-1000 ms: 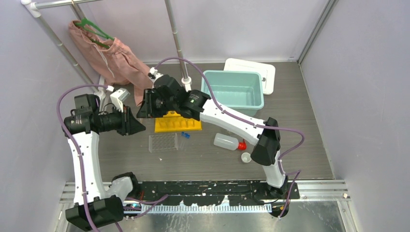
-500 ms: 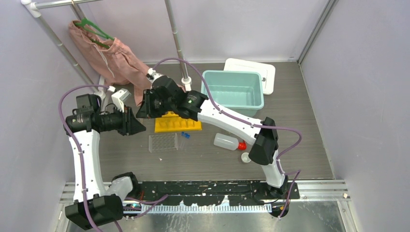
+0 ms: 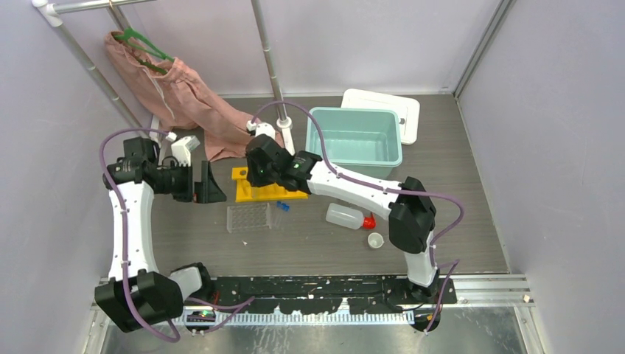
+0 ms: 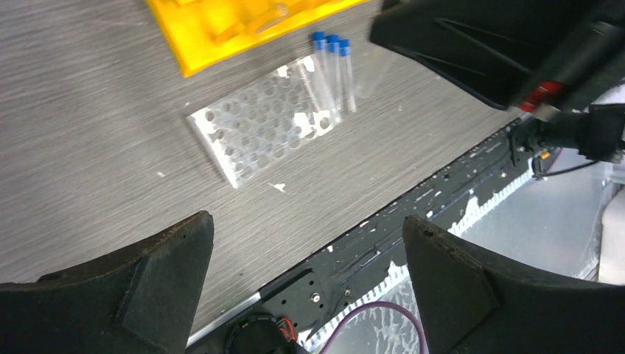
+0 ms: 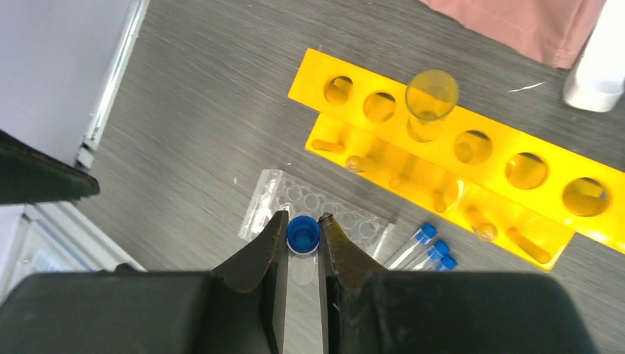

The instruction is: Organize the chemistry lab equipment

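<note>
now my left pincer [image 4: 306,225] has sprung wide, leaving the small clear blue-capped tube [image 5: 302,234] pinched in my right pincer [image 5: 302,220]; the yellow tube rack [image 5: 500,156] looks next.

The table [image 3: 479,177] is matt dark grey with a wood-grain look; the yellow tube rack [image 5: 499,147] on it is smooth, faintly glossy plastic. The well tray [image 4: 262,129] and the blue-capped tube [image 5: 302,234] are clear, shiny plastic, the cap opaque. At upper left of the top view the pink garment [image 3: 177,92] is soft, creased cloth.
</note>
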Robot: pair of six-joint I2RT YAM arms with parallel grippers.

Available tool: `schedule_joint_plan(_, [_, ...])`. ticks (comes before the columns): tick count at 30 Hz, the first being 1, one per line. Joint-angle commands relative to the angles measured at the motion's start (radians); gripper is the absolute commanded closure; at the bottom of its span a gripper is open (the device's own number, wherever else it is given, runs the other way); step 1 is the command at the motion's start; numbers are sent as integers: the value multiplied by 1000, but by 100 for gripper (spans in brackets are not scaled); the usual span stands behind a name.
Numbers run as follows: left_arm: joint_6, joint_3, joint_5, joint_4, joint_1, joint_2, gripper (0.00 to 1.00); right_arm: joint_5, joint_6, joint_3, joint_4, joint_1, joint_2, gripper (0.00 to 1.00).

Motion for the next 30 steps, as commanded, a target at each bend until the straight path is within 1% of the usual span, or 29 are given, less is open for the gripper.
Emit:
schedule_joint_plan(1, [-48, 48, -141, 53, 4, 34, 0, 138, -120, -48, 148, 49, -101, 99])
schedule_joint_plan(6, [-76, 69, -208, 51, 5, 82, 0, 212, -230, -94, 269, 127, -75, 99])
schedule_joint_plan(12, [-81, 81, -256, 45, 14, 107, 0, 211, -305, -153, 446, 179, -24, 99])
schedule_joint_plan(15, [-86, 94, -267, 43, 29, 114, 0, 199, -324, -175, 538, 188, 6, 99])
schedule_joint_plan(19, [-97, 115, -274, 35, 42, 123, 0, 197, -362, -207, 620, 197, 55, 99])
schedule_joint_plan(25, [-106, 105, -289, 32, 44, 126, 0, 211, -404, -251, 729, 202, 119, 99])
schedule_joint_plan(30, [-106, 101, -300, 25, 43, 126, 0, 217, -409, -257, 767, 202, 163, 99])
